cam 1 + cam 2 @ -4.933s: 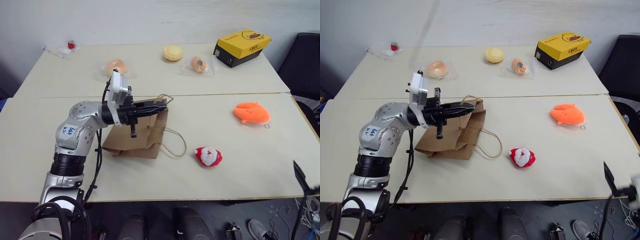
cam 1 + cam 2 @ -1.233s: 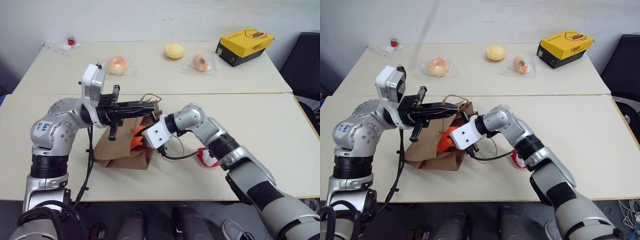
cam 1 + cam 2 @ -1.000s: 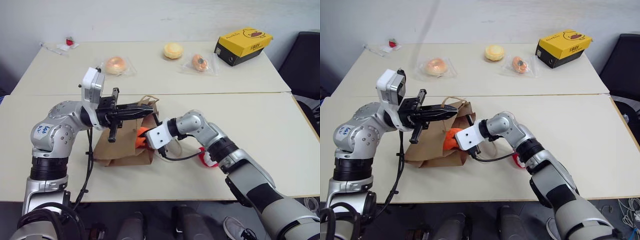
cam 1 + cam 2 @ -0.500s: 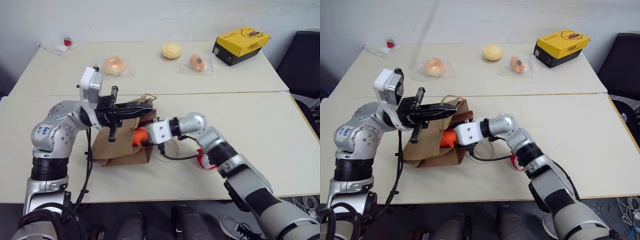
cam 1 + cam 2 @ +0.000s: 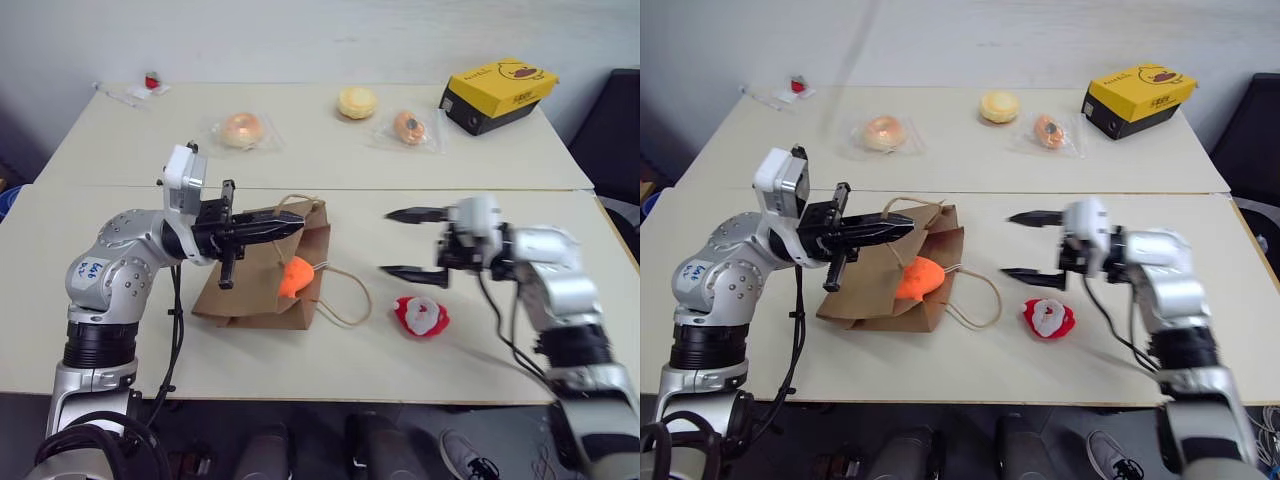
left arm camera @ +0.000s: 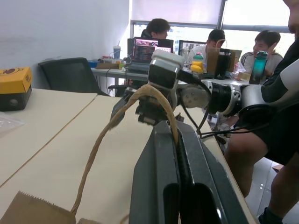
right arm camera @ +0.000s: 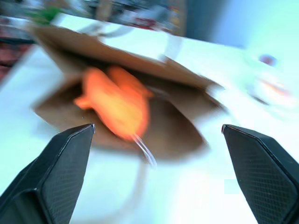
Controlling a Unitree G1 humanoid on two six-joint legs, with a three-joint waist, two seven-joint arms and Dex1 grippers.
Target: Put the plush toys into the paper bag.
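Holding the paper bag up by its handle with pinched left gripper; orange fish sits in the bag's mouth, Santa right of it. Right gripper wide open, empty. Santa's squishy, grab its middle

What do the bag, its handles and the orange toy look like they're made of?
The paper bag: matte brown kraft paper, going by its creases and folds. Its handles: probably twisted paper cord, tan and rope-like. The orange fish toy: likely soft plush fabric, with a rounded, fuzzy-looking surface and no shine.
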